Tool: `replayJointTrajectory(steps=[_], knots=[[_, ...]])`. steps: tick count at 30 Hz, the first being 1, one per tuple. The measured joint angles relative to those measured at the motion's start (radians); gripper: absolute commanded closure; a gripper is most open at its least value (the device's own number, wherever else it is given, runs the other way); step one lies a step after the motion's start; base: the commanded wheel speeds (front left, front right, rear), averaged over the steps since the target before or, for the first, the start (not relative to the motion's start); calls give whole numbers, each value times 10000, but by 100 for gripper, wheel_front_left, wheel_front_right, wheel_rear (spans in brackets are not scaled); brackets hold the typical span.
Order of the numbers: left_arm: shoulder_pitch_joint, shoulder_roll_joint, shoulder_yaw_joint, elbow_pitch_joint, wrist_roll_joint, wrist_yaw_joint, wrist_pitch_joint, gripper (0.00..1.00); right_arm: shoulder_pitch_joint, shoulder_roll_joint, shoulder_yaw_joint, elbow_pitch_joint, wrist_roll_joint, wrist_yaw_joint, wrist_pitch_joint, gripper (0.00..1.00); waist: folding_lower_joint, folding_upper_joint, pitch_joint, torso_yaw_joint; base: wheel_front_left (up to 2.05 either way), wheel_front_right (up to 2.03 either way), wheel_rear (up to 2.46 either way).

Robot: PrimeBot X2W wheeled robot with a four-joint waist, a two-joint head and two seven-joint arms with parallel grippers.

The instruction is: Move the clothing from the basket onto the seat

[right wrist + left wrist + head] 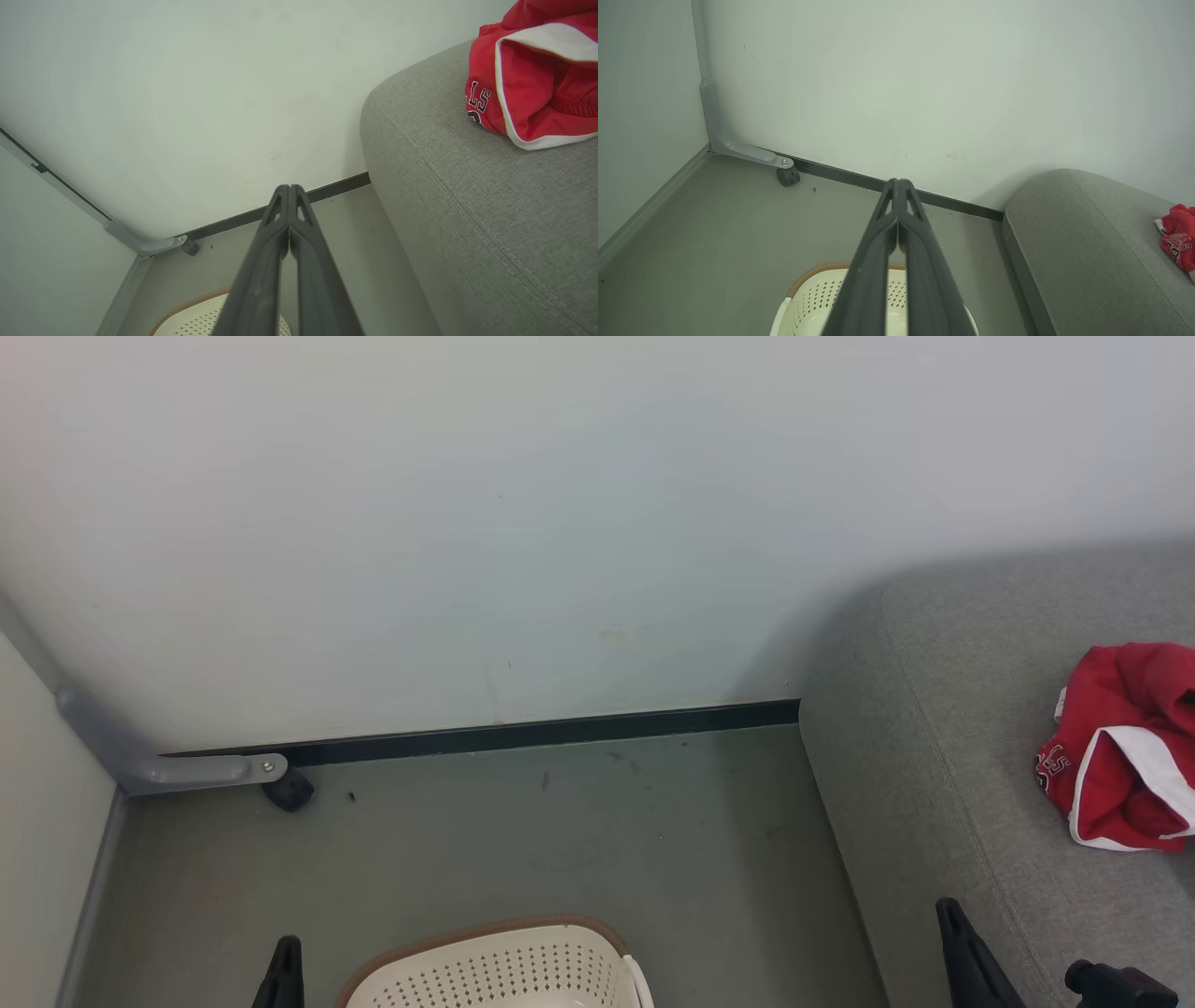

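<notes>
Far left: a grey metal bracket (201, 770) runs down the wall corner and along the floor (560, 840). A small black caster (289, 791) sits at its end, touching the floor at the foot of the pale wall (467, 523). A black skirting strip (560, 733) runs from the caster rightward to the sofa.

Left gripper (288, 950): one dark tip shows at the bottom edge of the head view, just left of the basket. In the left wrist view both long fingers meet at the tips, with nothing between them. They cross over the basket and point toward the skirting strip.

Laundry basket (485, 931): stands on the floor at bottom centre, apart from wall and sofa. Cream perforated wall, brown woven-look rim, a white handle on its right side. The part of the inside that shows in the left wrist view is cream plastic.

Grey fabric sofa (952, 728): right of the basket, its left end rounded, its back corner against the wall. A stitched seam follows its left edge.

Right gripper (950, 910): the tip shows at the bottom edge, over the sofa's left end. In the right wrist view the fingers are closed at the tips, empty, aimed at the strip of floor between basket and sofa.

Red jersey clothing (1125, 751): a crumpled heap on the sofa's top, set in from the left edge seam, nearer the wall-side corner. White trim, dark lettering partly readable as "LS". Neither gripper touches it.
</notes>
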Motion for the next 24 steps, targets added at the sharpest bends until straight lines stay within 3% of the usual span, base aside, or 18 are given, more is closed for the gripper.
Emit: replayJointTrajectory(steps=[24], knots=[[-235, -238, 491, 123, -2897, -263, 928, 100, -172, 295, -938, 92, 2957, 86, 918, 100, 0, 0, -106, 96, 0, 0, 0]])
